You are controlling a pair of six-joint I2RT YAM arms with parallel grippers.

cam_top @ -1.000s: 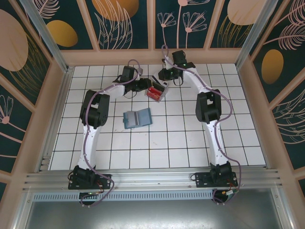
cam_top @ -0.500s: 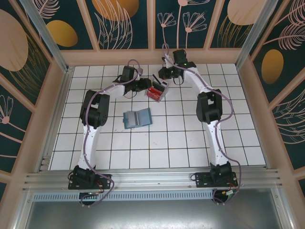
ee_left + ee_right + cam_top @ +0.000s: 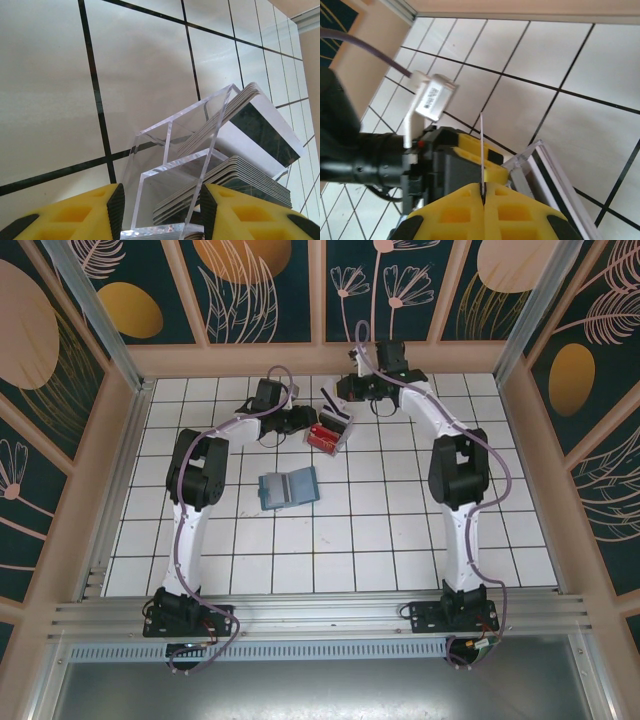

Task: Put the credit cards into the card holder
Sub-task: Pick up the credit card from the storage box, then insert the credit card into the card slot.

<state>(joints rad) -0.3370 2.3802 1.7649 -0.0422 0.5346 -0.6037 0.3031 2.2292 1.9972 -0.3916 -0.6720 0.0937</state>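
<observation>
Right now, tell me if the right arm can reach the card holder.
Probably yes: the card holder lies open and uncovered between the arms; left gripper and clear tray sit farther back.

— How many cards do we count?
— We find two piles in the tray [image 3: 170, 150], an upper stack [image 3: 250, 120] and a lower stack [image 3: 235, 182]. Their edges are too fine for us to number. One more card [image 3: 481, 150] is held by the right gripper at the tray's 12 o'clock.
— Trays and holders?
— We make it one tray and one holder [image 3: 288, 488], which sits at the tray's 7 o'clock.
— Arms?
— We count two, the left arm [image 3: 195, 475] and the right arm [image 3: 455, 475]. That gives us two grippers, the left gripper [image 3: 161, 205] and the right gripper [image 3: 483, 192].
</observation>
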